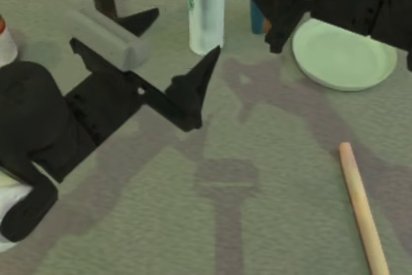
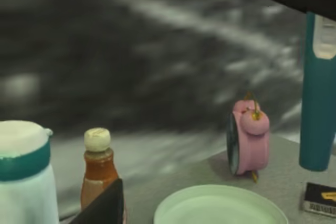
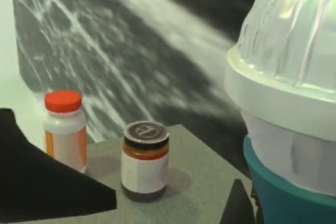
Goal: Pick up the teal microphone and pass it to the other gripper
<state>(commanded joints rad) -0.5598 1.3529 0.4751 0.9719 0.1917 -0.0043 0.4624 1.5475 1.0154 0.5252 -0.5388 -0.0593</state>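
The teal microphone (image 1: 257, 16) stands upright at the back of the table, beside my right gripper (image 1: 266, 24), which is open. From the left wrist view its teal handle (image 2: 317, 103) with the white switch patch drops below the black right arm, its tip on the table. Close in the right wrist view are its round whitish head (image 3: 289, 72) and one black fingertip (image 3: 239, 205) beside the teal collar. My left gripper (image 1: 187, 30), the one with the grey cylinder, stands open and empty left of it.
A tall white bottle with teal cap (image 1: 206, 8) stands by the left gripper. A pale green plate (image 1: 344, 56) lies under the right arm and a wooden rod (image 1: 364, 207) at front right. A pink alarm clock (image 2: 248, 140), sauce bottle (image 2: 98, 171), barcode box (image 2: 320, 199), jar (image 3: 144, 161) and orange-capped bottle (image 3: 65, 129) stand around.
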